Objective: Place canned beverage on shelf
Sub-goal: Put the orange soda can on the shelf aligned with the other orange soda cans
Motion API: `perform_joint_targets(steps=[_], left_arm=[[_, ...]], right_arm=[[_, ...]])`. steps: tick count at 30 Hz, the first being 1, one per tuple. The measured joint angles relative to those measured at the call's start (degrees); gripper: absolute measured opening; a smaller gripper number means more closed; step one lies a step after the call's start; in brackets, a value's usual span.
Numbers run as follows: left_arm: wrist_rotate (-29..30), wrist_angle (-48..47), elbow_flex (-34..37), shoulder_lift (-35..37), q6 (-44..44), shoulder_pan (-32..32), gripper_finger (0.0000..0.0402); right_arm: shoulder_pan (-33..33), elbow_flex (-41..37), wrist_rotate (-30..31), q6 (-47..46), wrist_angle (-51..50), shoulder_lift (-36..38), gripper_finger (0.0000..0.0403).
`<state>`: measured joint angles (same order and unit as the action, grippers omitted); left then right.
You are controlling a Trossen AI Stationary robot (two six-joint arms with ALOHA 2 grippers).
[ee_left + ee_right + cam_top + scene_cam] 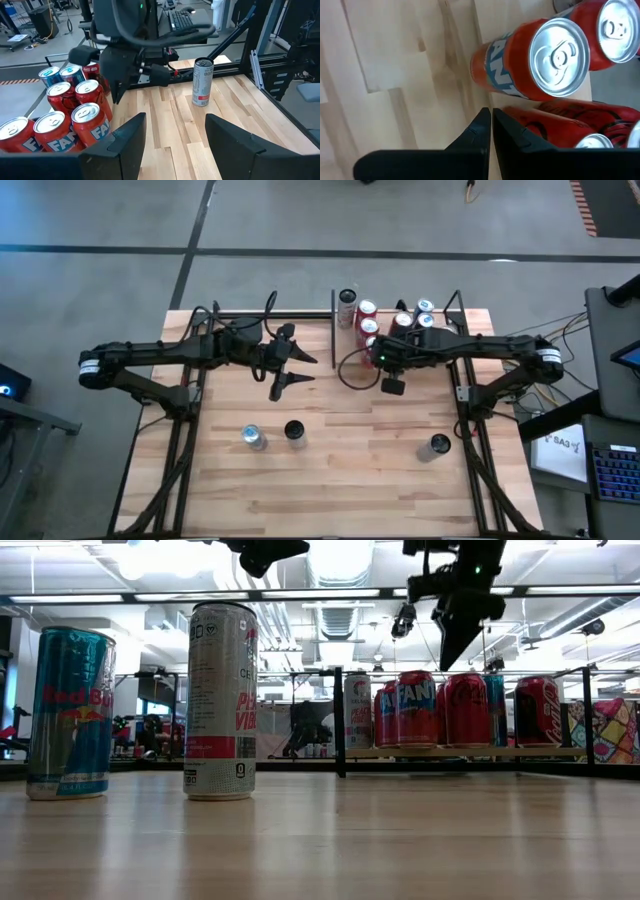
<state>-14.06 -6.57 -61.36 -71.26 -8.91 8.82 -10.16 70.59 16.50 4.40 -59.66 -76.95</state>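
The shelf (pixel 560 752) stands at the table's far right and carries several upright cans, among them red Fanta cans (pixel 535 65), blue cans (pixel 425 308) and a tall white can (pixel 347 308). My right gripper (pixel 447 658) is shut with nothing in it. It hangs tilted downward just above the near left corner of that cluster, its tips beside one Fanta can. My left gripper (pixel 175 142) hovers open and unloaded above the table's far middle (pixel 290 370). Three more cans stand on their bases on the tabletop: a blue Red Bull (pixel 70 710), a tall silver one (pixel 220 700) and one at the right (pixel 202 82).
Black rods and posts (pixel 340 720) edge the shelf. The arms' frames run down the table's left side (pixel 185 440) and right side (pixel 470 440). Bare wood (pixel 350 470) lies in the near half of the table between the loose cans.
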Motion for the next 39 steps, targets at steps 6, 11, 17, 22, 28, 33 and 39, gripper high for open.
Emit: perform_joint_targets(steps=[6,11,17,22,28,33,39], left_arm=[[0.00,0.00,0.00,0.00,-0.02,0.00,0.0190],[0.00,-0.24,0.00,0.00,-0.02,0.00,0.0190],[0.00,-0.37,0.00,0.00,-0.02,0.00,0.0190],[0.00,-0.37,0.00,0.00,-0.32,0.00,0.0190],[0.02,-0.37,0.00,0.00,-0.54,0.00,0.0190],[0.02,-0.35,0.00,0.00,-0.61,0.00,0.0190],[0.02,-0.35,0.00,0.00,-0.64,0.00,0.0190]], right_arm=[[-2.03,-1.92,0.03,1.72,2.39,0.02,0.0009],[-3.81,-3.81,0.05,2.89,4.05,0.02,0.0009],[-4.43,-5.83,0.03,4.13,7.15,0.02,0.0009],[-4.44,-6.62,0.05,4.69,10.24,0.02,0.0009],[-4.49,-7.20,0.01,5.78,12.44,0.02,0.0009],[-4.49,-7.22,0.01,5.87,12.80,0.02,0.0009],[-4.49,-7.24,0.03,6.10,14.09,0.02,0.0009]])
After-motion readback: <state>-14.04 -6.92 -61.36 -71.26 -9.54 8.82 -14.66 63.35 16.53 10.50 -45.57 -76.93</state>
